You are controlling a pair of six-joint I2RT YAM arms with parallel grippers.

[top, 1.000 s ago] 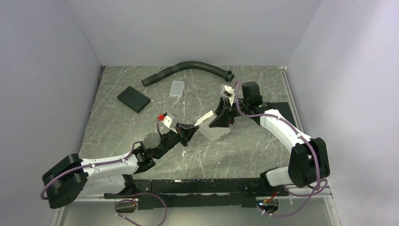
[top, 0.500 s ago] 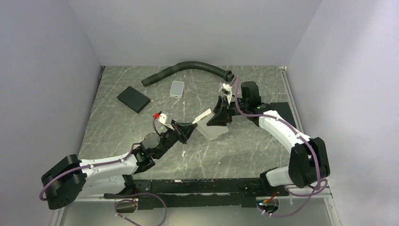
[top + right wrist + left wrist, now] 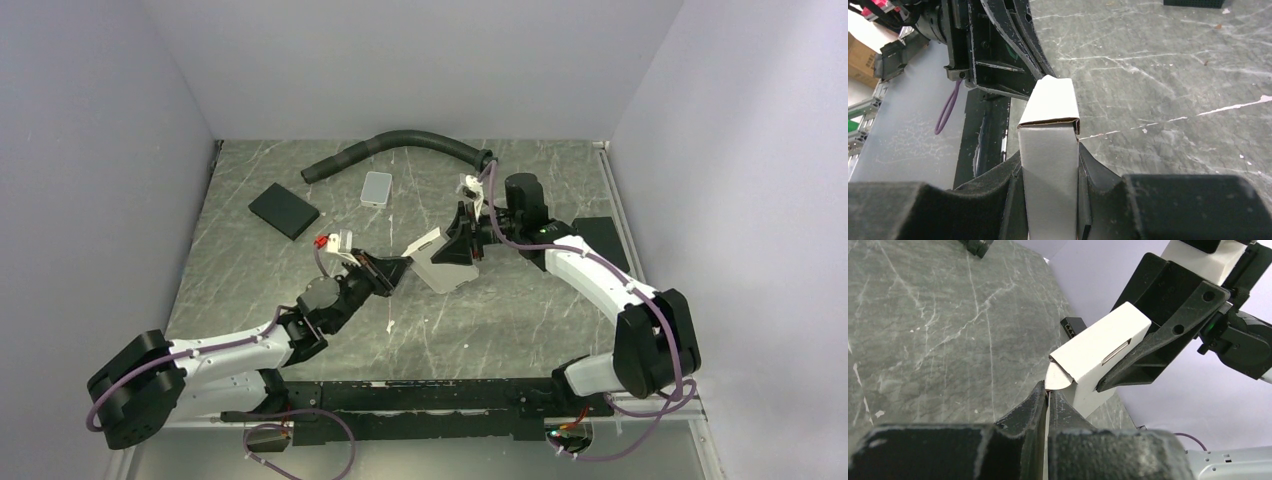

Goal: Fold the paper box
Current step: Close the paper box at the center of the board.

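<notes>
Two robot arms meet over the middle of a grey marbled surface (image 3: 240,290), both holding one white box (image 3: 440,264). The box is a slim, folded-up carton, lifted off the surface and tilted, with its long axis running between the two hands.

The right hand (image 3: 463,246) reaches in from the far right and grips the box across its narrow body. Its fingers are part-way open, pressed flat against two opposite sides. In the right wrist view the box (image 3: 1049,150) stands between the black fingers (image 3: 1013,175), with its open end facing away, towards the left arm.

The left hand (image 3: 398,267) comes up from the near left. It is almost fully closed, its two fingertips pinching a thin rounded flap (image 3: 1057,378) at the box's near end. In the left wrist view the fingers (image 3: 1033,402) come together just under that flap, with a sliver of white card between them. Beyond them the box (image 3: 1098,347) slopes up to the right hand (image 3: 1158,340).

Towards the back of the surface lie a curved black hose (image 3: 400,140), a small light grey tile (image 3: 377,187) and a flat black pad (image 3: 284,210), all well apart from the box.
</notes>
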